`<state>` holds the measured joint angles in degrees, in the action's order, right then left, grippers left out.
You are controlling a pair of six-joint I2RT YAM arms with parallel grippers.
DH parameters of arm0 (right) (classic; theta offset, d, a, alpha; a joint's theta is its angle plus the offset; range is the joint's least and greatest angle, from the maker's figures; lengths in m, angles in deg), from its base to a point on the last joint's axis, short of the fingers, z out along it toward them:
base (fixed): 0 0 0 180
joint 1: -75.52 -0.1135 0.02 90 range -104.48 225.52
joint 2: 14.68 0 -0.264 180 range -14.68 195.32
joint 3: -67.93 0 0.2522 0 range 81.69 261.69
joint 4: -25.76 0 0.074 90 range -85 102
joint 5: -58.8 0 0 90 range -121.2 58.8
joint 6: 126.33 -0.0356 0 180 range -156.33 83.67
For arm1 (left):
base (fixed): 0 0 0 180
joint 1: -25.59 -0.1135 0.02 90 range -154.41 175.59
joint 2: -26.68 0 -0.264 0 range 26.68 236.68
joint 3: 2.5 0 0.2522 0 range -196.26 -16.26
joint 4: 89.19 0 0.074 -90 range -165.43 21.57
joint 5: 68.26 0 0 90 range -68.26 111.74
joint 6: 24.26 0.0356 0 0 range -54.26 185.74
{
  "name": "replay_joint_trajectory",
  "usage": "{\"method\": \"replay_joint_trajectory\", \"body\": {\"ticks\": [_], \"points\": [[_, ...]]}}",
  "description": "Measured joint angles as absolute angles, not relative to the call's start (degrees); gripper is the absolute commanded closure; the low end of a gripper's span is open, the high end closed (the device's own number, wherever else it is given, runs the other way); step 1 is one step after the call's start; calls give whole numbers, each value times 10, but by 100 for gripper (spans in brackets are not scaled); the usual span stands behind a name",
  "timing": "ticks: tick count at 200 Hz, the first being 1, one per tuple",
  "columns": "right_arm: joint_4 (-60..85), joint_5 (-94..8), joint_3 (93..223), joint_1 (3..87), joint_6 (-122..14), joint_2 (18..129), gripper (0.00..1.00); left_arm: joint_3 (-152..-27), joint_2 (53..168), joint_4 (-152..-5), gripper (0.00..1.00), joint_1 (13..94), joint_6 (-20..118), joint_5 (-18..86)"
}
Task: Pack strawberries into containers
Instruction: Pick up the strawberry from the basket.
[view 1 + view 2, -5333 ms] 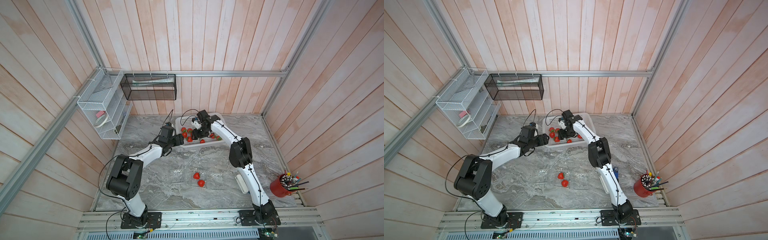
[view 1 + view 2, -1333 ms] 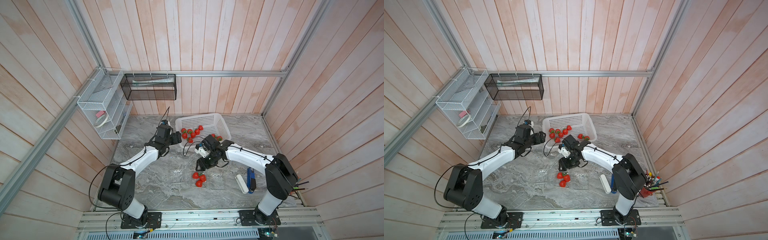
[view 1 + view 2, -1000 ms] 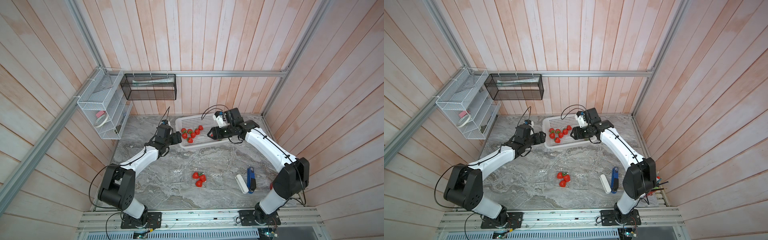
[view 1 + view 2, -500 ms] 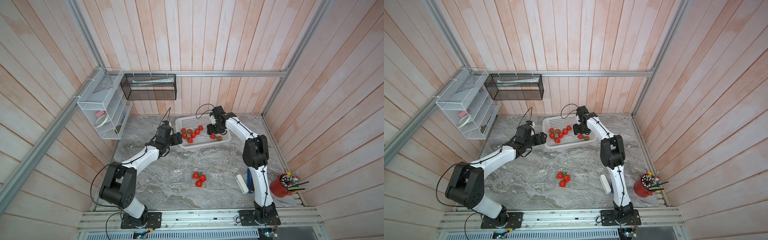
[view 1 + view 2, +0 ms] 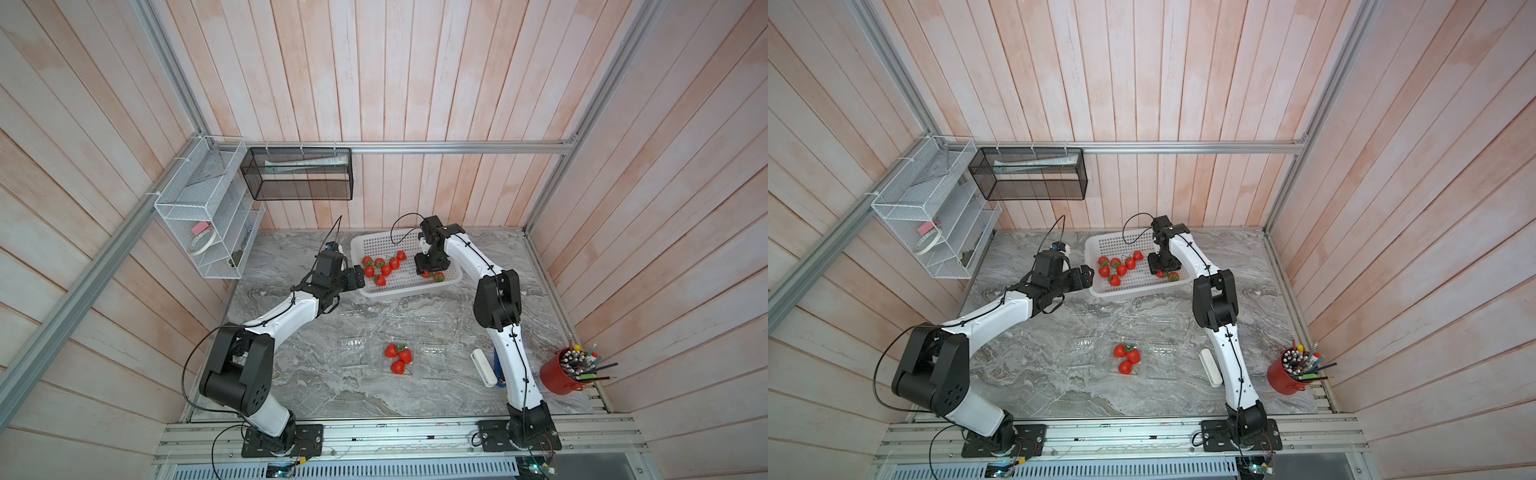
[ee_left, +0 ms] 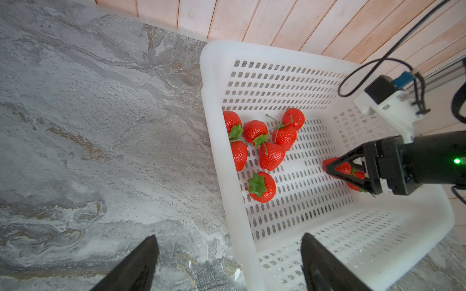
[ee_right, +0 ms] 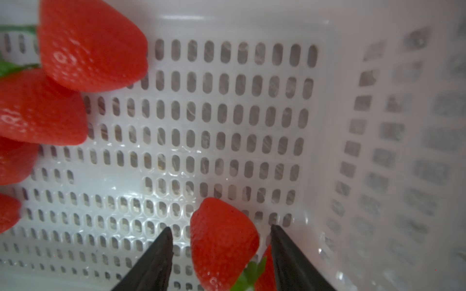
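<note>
While the right pincer point(image 7: 220, 226) is set open around a berry point(image 7: 223, 241) on the basket point(image 7: 378, 151) floor, a gap is seen at each jaw and nothing is gripped yet. A second berry point(image 7: 264, 274) is lodged just behind the first, close against one jaw, and a green cap shows between the two. If the jaws are closed as they stand, that cap or the second berry could be pinched along with the first. Two could then be lifted and one dropped on the way.

The berry is tapered and glossy, so it could be squeezed out from between the tips if it is caught near its point. The basket wall is close beside the same jaw, where a tip could be snagged in a slot.

The left pincer point(image 6: 229, 235) is held wide open and empty astride the basket's corner, one finger outside the rim. The basket could be knocked if that pincer is lowered. Seven more berries point(image 6: 262, 143) are clustered ahead of it.

Three berries point(image 5: 398, 357) are already packed in a clear box point(image 5: 412, 370), well apart from both pincers, so a long carry is called for.
</note>
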<state>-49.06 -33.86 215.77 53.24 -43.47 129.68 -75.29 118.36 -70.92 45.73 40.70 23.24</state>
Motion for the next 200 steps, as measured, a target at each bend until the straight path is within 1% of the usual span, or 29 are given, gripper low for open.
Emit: {"method": "replay_joint_trajectory", "body": {"ticks": [8,24,61,83,124,135,148,200], "points": [[-498,-336,2158,532,-434,1297,37,-753,1184,-711,9,457,407,233],[-506,-331,2158,532,-432,1297,41,-753,1186,-715,9,457,407,233],[-507,-332,2158,532,-431,1298,47,-753,1189,-719,9,457,407,233],[-501,-336,2159,532,-429,1299,55,-753,1189,-720,9,457,407,232],[-484,-343,2160,532,-434,1300,67,-753,1189,-720,9,457,407,232],[-480,-346,2160,532,-434,1300,69,-753,1189,-720,9,457,407,232],[-476,-351,2161,532,-434,1300,74,-753,1189,-720,9,457,407,232],[-463,-373,2157,530,-436,1292,75,-752,1189,-720,9,457,407,232]]}}
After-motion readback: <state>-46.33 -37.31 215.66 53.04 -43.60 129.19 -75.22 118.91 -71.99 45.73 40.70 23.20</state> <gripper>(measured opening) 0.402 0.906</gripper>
